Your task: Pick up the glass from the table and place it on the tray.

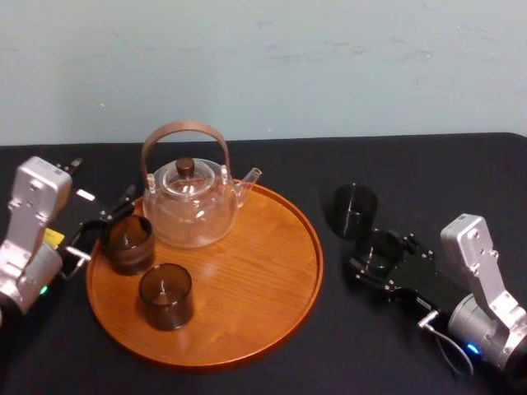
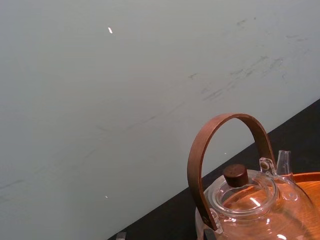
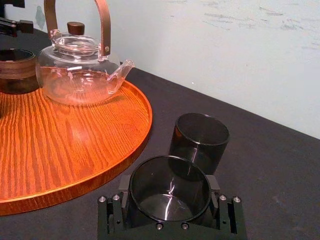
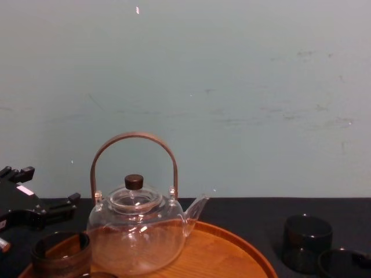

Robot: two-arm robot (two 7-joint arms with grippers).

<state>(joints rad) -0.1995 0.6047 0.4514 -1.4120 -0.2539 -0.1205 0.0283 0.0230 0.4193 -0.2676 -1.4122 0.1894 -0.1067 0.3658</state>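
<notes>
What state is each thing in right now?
tray: flat on table.
teapot: upright on tray, lid on.
back tray glass: upright, empty.
front tray glass: upright, empty.
table glass: upright, beside tray.
right gripper: shut on gripped glass.
left gripper: open, by back tray glass.

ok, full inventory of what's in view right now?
tray: 1, orange-brown wood, on the table, left of centre
teapot: 1, clear glass with brown handle, back of tray
tray glasses: 2, dark smoky, left side of tray
free glass: 1, dark, on table right of tray
gripped glass: 1, dark, on table nearer than the free glass
table: 1, black
wall: 1, pale green, behind
left end effector: 1, black, tray's left edge, open
right end effector: 1, black, closed on gripped glass
</notes>
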